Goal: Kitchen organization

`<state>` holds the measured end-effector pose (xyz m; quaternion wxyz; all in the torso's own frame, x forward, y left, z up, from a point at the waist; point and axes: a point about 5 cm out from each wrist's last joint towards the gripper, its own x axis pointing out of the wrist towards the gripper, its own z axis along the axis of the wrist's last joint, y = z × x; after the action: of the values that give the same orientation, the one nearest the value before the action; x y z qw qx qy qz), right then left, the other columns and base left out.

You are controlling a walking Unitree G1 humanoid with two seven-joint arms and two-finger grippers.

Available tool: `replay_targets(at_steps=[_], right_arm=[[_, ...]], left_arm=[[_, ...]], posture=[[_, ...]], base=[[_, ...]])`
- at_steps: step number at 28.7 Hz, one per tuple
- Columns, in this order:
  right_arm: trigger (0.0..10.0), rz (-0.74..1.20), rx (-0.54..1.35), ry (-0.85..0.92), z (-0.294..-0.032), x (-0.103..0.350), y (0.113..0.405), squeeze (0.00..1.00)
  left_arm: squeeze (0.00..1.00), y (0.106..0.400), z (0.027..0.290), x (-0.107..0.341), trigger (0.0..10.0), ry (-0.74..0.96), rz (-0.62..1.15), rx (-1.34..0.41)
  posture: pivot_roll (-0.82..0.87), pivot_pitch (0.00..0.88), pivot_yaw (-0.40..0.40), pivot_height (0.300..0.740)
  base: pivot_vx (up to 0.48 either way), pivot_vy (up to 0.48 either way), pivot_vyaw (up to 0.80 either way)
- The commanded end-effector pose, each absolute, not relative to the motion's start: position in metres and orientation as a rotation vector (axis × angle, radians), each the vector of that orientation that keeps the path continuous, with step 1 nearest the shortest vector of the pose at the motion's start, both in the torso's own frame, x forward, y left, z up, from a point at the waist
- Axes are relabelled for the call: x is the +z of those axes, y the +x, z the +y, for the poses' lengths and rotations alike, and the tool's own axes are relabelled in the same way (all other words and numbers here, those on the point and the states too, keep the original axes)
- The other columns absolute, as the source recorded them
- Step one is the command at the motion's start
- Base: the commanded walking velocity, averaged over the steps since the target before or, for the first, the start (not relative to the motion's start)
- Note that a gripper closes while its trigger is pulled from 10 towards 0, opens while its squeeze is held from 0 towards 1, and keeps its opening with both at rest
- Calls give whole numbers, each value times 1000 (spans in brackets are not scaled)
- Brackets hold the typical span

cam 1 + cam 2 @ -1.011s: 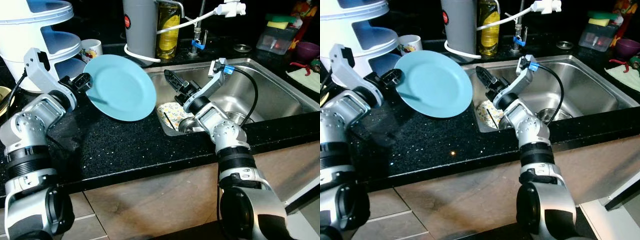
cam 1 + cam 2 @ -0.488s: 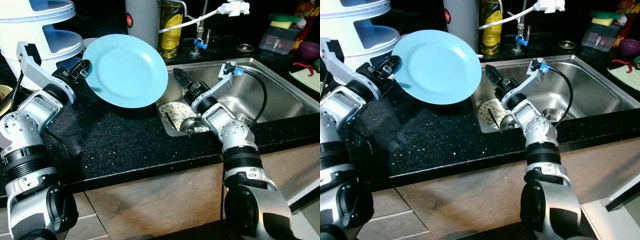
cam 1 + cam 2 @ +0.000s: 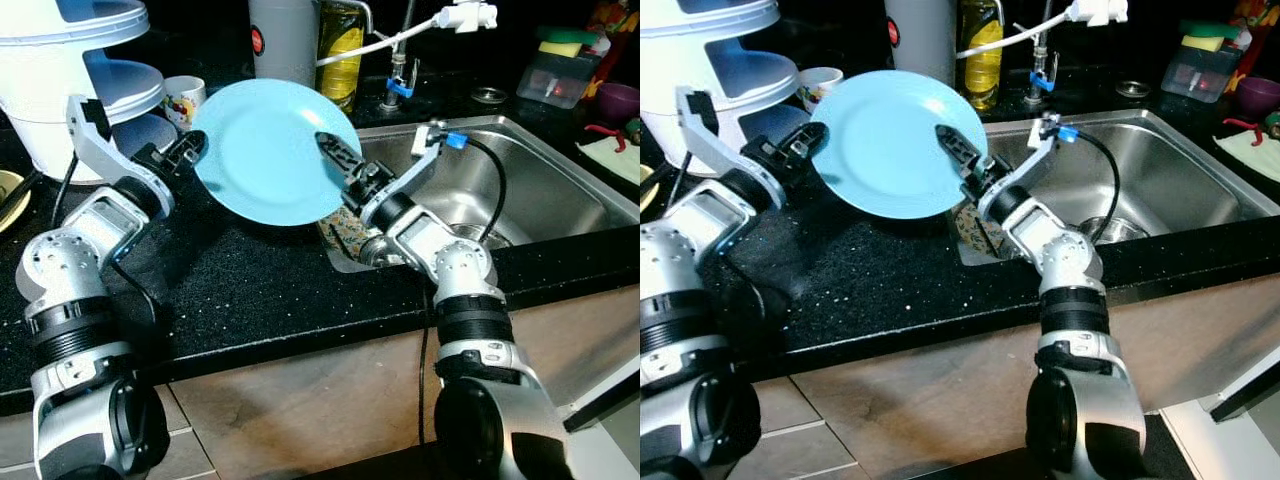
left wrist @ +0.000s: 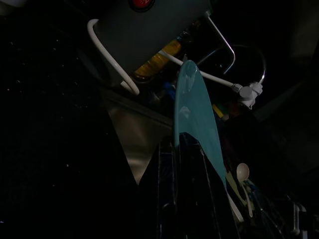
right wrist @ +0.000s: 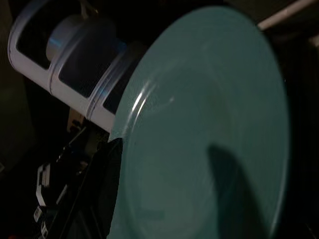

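A light blue plate (image 3: 265, 150) hangs tilted above the black counter (image 3: 250, 290), just left of the sink (image 3: 560, 190). My left gripper (image 3: 195, 148) is shut on its left rim; the left wrist view shows the plate (image 4: 194, 114) edge-on, rising from that gripper (image 4: 182, 144). My right gripper (image 3: 335, 158) reaches in from above the sink and lies across the plate's right part, in front of its face. The right wrist view looks straight at the plate's face (image 5: 209, 124). A patterned dish (image 3: 345, 232) lies in the sink's near left corner, partly hidden by the right arm.
A white tiered rack (image 3: 70, 70) and a mug (image 3: 183, 98) stand behind the left arm. A grey canister (image 3: 285, 45), a yellow bottle (image 3: 340, 50) and the faucet (image 3: 400, 75) line the back. A clear box with a sponge (image 3: 555, 75) sits at the back right.
The left arm has carried the plate right toward the sink. The right gripper has come left onto the plate's right side.
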<state>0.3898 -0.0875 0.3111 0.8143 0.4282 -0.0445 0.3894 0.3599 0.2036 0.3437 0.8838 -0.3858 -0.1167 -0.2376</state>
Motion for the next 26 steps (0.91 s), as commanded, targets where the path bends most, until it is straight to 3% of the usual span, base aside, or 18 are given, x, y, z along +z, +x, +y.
replay_targets(at_steps=[1,2,3,26], right_arm=[[1725,-114,856,938,-85,315,387,0],[1725,-114,856,938,-85,315,387,0],[0,-120,853,949,-86,316,387,0],[0,-148,846,973,-93,321,383,0]], left_arm=[[0,358,202,343,0,-790,-236,-506],[0,358,202,343,0,-790,-236,-506],[0,358,203,343,0,-790,-237,-505],[0,361,205,336,0,-656,-198,-442]], posture=[[46,198,-7,740],[46,198,-7,740],[45,193,-6,740],[40,173,-2,740]], base=[[0,0,0],[0,0,0],[0,0,0],[0,0,0]])
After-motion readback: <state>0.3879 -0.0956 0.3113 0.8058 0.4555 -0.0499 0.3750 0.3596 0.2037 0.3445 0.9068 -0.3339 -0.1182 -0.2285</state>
